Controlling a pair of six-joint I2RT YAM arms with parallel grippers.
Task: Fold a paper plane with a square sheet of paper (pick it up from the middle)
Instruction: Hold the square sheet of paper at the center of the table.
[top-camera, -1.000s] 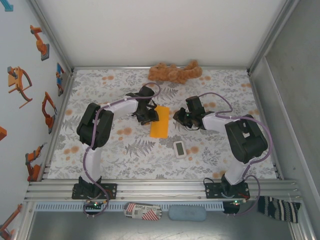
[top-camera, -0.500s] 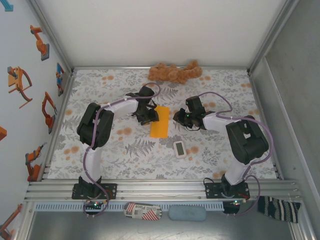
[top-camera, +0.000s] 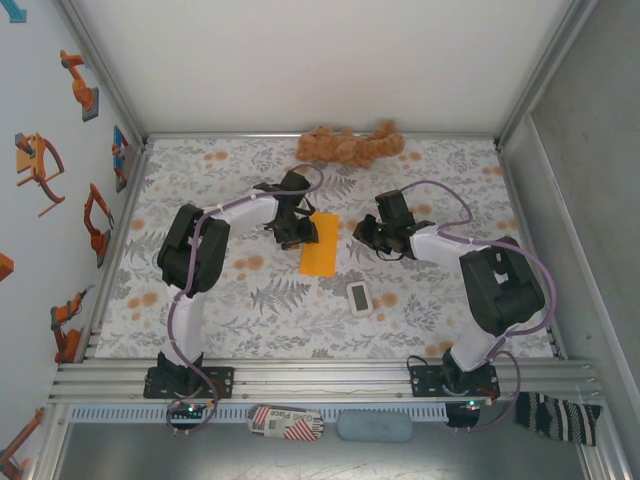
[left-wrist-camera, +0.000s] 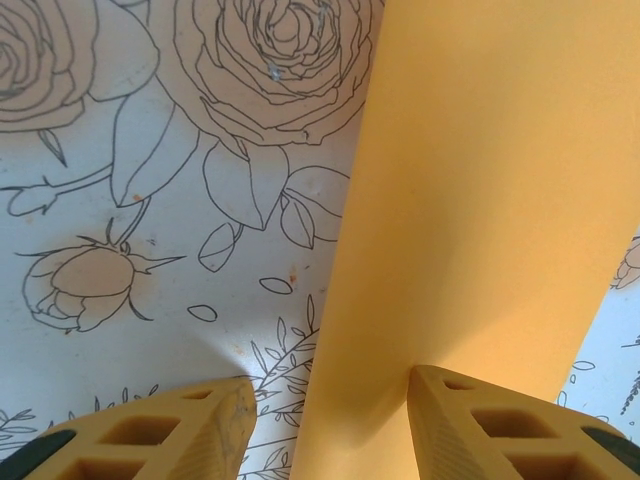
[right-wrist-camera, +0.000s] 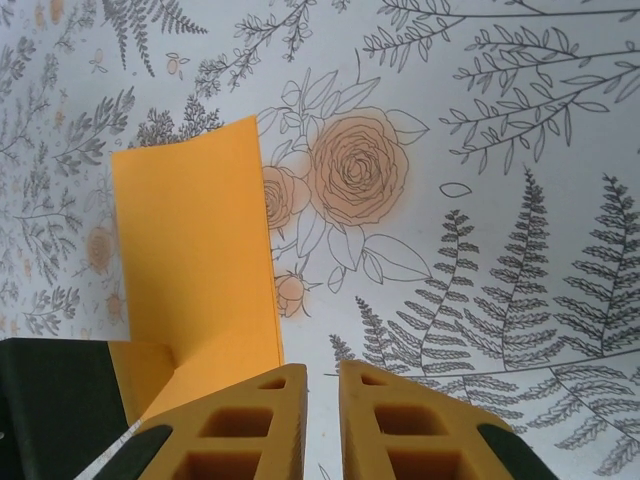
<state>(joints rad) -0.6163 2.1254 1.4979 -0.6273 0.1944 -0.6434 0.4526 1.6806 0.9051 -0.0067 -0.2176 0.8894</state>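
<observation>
Mid-table on the flowered cloth (top-camera: 200, 300), the folded orange paper (top-camera: 320, 243) lies flat. The left gripper (left-wrist-camera: 328, 385) stands apart astride its left edge, one finger over paper, one over cloth. The right gripper (right-wrist-camera: 320, 370), near its right side, is almost closed on nothing. A plush toy (top-camera: 350, 146) and a white device (top-camera: 359, 297) lie clear of the paper.

top: overhead, looking down at table (top-camera: 280, 310) | wrists: close, low over it | shared: orange sheet (top-camera: 322, 255)
</observation>
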